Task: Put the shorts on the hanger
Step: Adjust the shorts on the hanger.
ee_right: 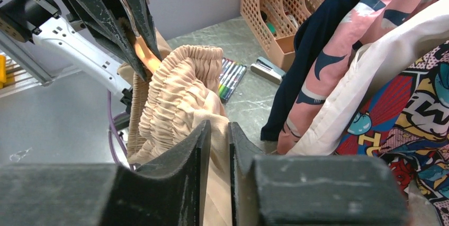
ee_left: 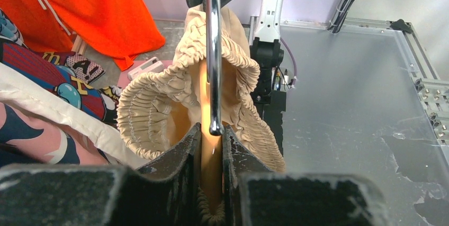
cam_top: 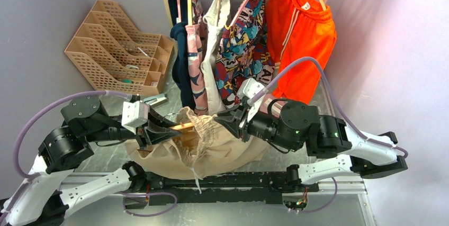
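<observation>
The beige shorts (cam_top: pixel 212 152) hang bunched between my two grippers above the table's near edge, waistband up. My left gripper (cam_top: pixel 161 129) is shut on the pale orange hanger (cam_top: pixel 183 126), whose end pokes into the waistband opening. In the left wrist view the hanger's body (ee_left: pixel 210 146) sits between the fingers, its metal hook (ee_left: pixel 213 51) runs up the middle, and the gathered waistband (ee_left: pixel 153 109) circles it. My right gripper (cam_top: pixel 236 123) is shut on the shorts' fabric (ee_right: pixel 217 146) at the right side of the waistband (ee_right: pixel 177 93).
A rail at the back carries pink and pale orange hangers with a navy garment (cam_top: pixel 180 51), a cream-white garment (cam_top: pixel 214 41), a comic-print garment (cam_top: pixel 249 41) and bright orange shorts (cam_top: pixel 299 30). Tan mesh file trays (cam_top: pixel 119 51) stand back left. Markers (ee_right: pixel 230 75) lie on the table.
</observation>
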Controlling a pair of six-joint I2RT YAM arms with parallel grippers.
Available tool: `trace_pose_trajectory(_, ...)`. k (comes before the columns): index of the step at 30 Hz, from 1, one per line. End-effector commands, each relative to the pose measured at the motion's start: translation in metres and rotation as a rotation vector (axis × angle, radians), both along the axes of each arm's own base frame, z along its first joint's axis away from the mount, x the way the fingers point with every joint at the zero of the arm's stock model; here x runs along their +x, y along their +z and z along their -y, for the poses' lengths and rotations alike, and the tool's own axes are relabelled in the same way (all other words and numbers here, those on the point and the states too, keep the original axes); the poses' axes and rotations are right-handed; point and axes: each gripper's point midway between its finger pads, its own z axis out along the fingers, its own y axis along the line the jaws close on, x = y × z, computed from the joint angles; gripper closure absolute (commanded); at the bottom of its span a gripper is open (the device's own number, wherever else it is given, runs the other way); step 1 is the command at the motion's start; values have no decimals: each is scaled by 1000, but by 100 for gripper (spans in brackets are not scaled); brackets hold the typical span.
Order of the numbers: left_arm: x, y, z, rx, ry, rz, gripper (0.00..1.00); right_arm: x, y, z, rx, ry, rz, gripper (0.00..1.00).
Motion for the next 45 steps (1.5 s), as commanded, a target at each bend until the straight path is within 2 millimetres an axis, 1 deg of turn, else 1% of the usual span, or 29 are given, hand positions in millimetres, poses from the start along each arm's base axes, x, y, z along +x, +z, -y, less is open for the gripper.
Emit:
trace_pose_trajectory(1, 3, 29, -3, -78, 25, 62, 93, 1, -2, 8, -4, -10, 1, 83)
trace_pose_trajectory(4, 4, 30, -3, -81, 30, 67, 93, -1, -4, 10, -6, -2, -8, 97)
trace_pose_trajectory(5, 3, 30, -3, -83, 31, 70, 93, -1, -4, 11, -6, 0, -12, 100)
trace_pose_trajectory(10, 4, 33, -9, -89, 53, 86, 93, 2, -7, 19, -2, -26, -25, 100)
trace_pose_trajectory(15, 3, 32, -17, -92, 82, 91, 93, 11, -6, 36, 28, -93, -38, 100)
trace_pose_trajectory(18, 1, 32, -23, -99, 99, 94, 93, 13, -7, 43, 34, -113, -50, 100)
trace_pose_trajectory(22, 0, 33, -29, -107, 120, 97, 93, 12, -19, 46, 1, -123, -79, 100)
trace_pose_trajectory(24, -2, 34, -31, -116, 120, 101, 93, 8, -25, 44, -12, -102, -97, 100)
trace_pose_trajectory(27, -2, 35, -32, -118, 123, 107, 93, 2, -23, 40, -14, -70, -109, 100)
trace_pose_trajectory(29, -2, 36, -32, -118, 122, 113, 93, -2, -16, 39, -4, -42, -110, 100)
trace_pose_trajectory(30, -3, 37, -32, -119, 118, 114, 93, -6, -10, 38, 4, -14, -108, 85)
trace_pose_trajectory(31, -4, 37, -32, -121, 108, 114, 93, -10, -2, 37, 15, 18, -103, 64)
trace_pose_trajectory(32, -7, 37, -30, -120, 91, 112, 93, -15, 8, 37, 28, 49, -96, 51)
trace_pose_trajectory(33, -10, 35, -28, -113, 69, 109, 93, -18, 18, 36, 41, 77, -86, 43)
trace_pose_trajectory(34, -12, 32, -26, -99, 47, 99, 93, -22, 31, 36, 57, 104, -73, 40)
trace_pose_trajectory(36, -15, 26, -22, -72, 14, 77, 93, -28, 54, 33, 88, 151, -41, 36)
trace_pose_trajectory(38, -17, 22, -17, -55, -21, 57, 93, -33, 70, 23, 104, 194, -4, 36)
trace_pose_trajectory(39, -19, 21, -15, -54, -39, 51, 93, -35, 74, 17, 102, 215, 14, 36)
trace_pose_trajectory(41, -23, 20, -9, -55, -79, 45, 93, -40, 72, -2, 60, 257, 45, 37)
trace_pose_trajectory(42, -26, 19, -7, -55, -107, 46, 93, -44, 67, -9, 24, 284, 51, 37)
trace_pose_trajectory(45, -26, 24, -3, -55, -135, 61, 93, -52, 43, -33, -96, 346, 46, 42)
